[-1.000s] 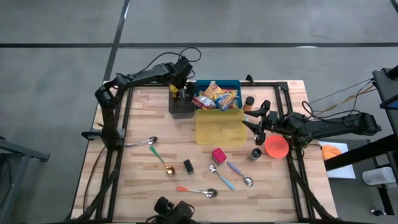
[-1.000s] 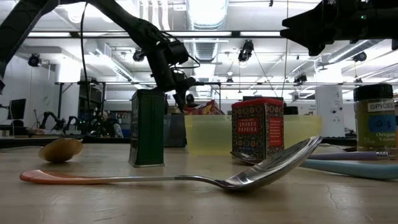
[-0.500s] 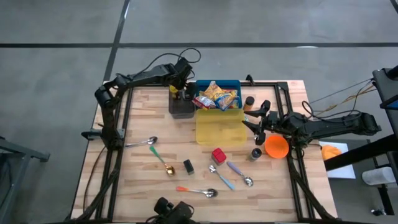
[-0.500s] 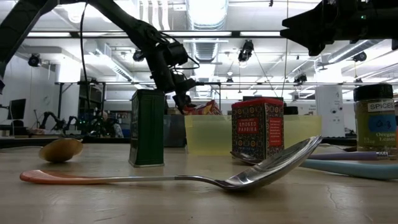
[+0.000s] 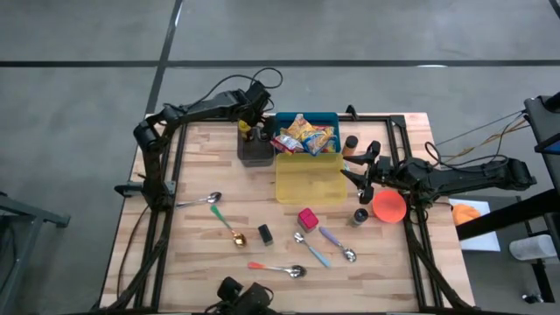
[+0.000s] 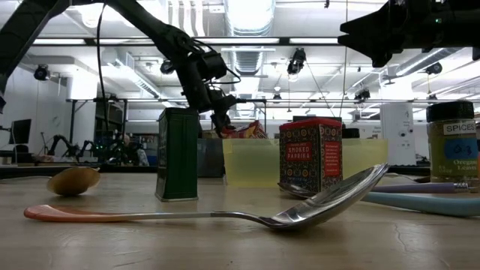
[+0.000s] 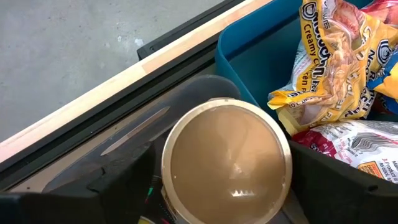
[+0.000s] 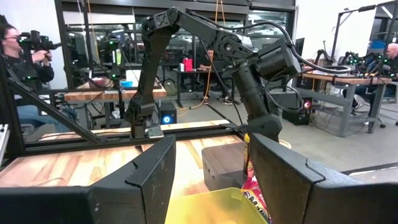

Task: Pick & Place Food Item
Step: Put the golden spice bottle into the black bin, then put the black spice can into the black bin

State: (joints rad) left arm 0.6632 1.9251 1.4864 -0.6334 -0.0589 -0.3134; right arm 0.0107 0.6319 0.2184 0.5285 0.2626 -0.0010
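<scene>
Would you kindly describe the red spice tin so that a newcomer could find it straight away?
Start at the yellow bin in the middle of the wooden table. Just in front of its near edge stands the red spice tin, a small square-topped box labelled smoked paprika. The utensils around it are spoons, and the green tin to its left is darker.

A robotics lab: long ceiling lights (image 6: 247,15), workbenches (image 8: 93,93) crowded with equipment, seated people (image 8: 18,50), and another robot arm (image 6: 56,141) in the background.
</scene>
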